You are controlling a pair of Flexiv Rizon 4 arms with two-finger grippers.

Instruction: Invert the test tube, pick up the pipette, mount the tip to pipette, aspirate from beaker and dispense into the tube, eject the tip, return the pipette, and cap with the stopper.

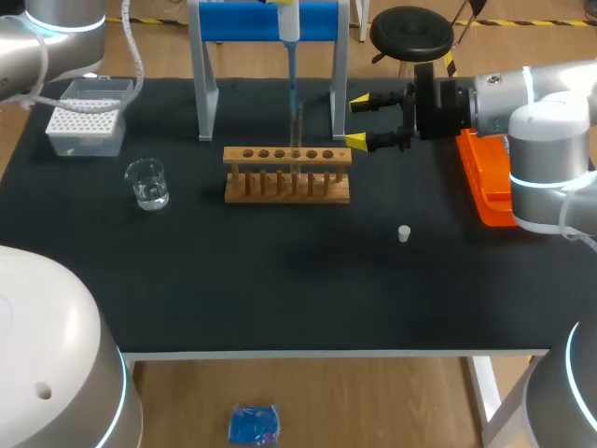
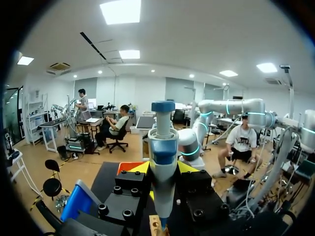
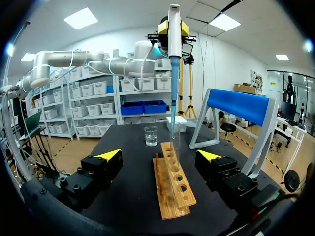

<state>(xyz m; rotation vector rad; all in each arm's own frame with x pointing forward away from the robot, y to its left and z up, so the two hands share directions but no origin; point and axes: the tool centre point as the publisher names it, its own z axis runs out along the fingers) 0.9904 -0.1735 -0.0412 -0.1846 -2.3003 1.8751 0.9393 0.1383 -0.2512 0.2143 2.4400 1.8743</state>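
Mia: What is on the left side of the tabletop [image 1: 280, 280]?

Tom: A tip box [image 1: 86, 121] at the back. Near it stands the beaker [image 1: 147, 183] with a little clear water in it.

Mia: Where is the pipette [image 2: 163, 147]?

Tom: The left end effector [image 2: 164, 169] holds it up high. One yellow finger presses on each side, so it is clamped on the pipette. The blue tip [image 3: 173, 83] points straight down at the test tube [image 1: 298, 126]. The tube stands upright in a hole of the wooden rack [image 1: 287, 156].

Mia: Is the tip inside the tube?

Tom: Its end is right at the tube's mouth. How deep it goes is hard to tell.

Mia: What could go wrong?

Tom: The tube is thin. If the tip comes down a bit crooked, it could hit the rim and tip the tube. Or the drops could miss and land on the rack. If the grip slid, the pipette could drop.

Mia: And on the right?

Tom: The right end effector [image 1: 359, 121] hangs just beside the rack's right end. Its fingers are wide apart and hold nothing. If it swung in, it could knock the rack and spill things.

Mia: Where is the stopper [image 1: 404, 233]?

Tom: Alone on the tabletop, well apart from the rack. It is small, so a bad pinch could make it roll off. An orange tray [image 1: 485, 177] lies at the far right.
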